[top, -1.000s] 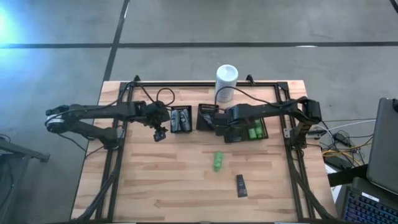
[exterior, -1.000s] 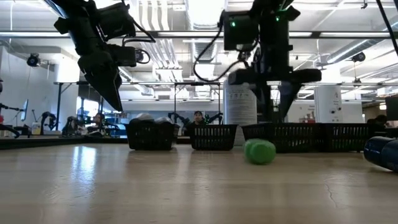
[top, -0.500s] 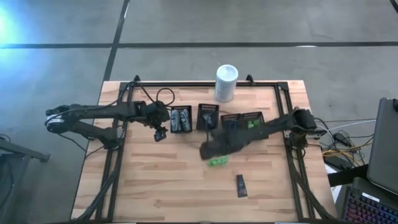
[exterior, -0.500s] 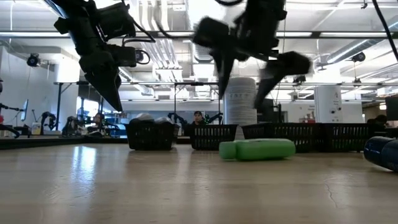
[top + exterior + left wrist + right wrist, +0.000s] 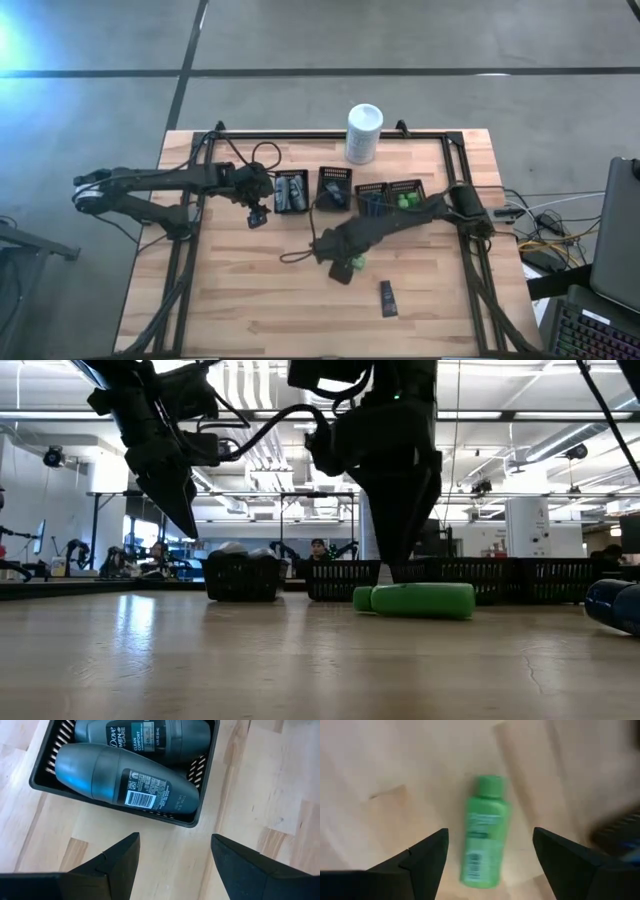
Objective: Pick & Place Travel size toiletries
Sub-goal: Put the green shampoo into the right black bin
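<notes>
A bright green small bottle lies on its side on the wooden table, also seen in the low view and the high view. My right gripper hovers open just above it, one finger on each side, touching nothing. My left gripper is open, near two grey oval bottles lying in a black slotted tray. A small black flat tube lies on the table toward the near edge.
More black slotted trays stand in a row mid-table, one holding green bottles. A tall white cylindrical container stands at the far edge. A black frame runs along the table's sides. Bare wood lies near the front left.
My right gripper has swung from over the trays toward the table's near edge and left, and come down over the green bottle. The bottle has turned about on the table: it showed end-on in the low view, and now lies lengthwise across it.
</notes>
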{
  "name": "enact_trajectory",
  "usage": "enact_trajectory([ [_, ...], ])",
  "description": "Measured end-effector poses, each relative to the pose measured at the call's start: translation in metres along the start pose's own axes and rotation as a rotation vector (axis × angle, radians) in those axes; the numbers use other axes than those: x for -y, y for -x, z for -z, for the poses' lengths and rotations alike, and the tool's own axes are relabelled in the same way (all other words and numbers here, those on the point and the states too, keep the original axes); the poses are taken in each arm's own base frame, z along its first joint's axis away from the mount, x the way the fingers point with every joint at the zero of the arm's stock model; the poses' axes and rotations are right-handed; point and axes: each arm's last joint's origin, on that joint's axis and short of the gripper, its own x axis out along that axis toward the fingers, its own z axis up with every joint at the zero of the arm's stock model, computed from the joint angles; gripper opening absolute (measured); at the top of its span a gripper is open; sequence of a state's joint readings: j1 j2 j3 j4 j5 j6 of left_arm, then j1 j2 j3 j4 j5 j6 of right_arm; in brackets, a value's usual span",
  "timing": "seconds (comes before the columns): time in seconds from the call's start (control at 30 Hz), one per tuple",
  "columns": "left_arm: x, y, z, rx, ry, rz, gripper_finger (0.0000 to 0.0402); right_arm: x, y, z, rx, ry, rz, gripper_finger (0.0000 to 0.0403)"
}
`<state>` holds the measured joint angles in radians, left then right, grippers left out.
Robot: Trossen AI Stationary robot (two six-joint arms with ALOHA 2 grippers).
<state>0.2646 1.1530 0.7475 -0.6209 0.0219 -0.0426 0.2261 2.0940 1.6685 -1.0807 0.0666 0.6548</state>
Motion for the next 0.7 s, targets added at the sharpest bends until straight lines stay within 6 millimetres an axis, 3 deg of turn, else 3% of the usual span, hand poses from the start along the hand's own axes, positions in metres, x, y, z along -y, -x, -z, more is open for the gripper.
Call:
enact_trajectory([
  [0.13, 0.000, 0.000, 0.000, 0.000, 0.002, 0.005, 0.0250, -0.002, -0.010, -0.002, 0.008, -0.011, -0.039, 0.0291],
  [0.47, 0.000, 0.000, -0.001, 0.014, 0.002, 0.007, 0.0250, 0.007, -0.045, 0.009, -0.073, -0.226, -0.059, 0.0308],
  [0.6, 0.000, 0.000, -0.002, 0.021, 0.002, 0.007, 0.0250, 0.009, -0.051, 0.012, -0.091, -0.303, -0.092, 0.0284],
  [0.7, 0.000, 0.000, -0.002, 0.026, 0.002, 0.008, 0.0250, 0.009, -0.052, 0.014, -0.097, -0.339, -0.083, 0.0241],
])
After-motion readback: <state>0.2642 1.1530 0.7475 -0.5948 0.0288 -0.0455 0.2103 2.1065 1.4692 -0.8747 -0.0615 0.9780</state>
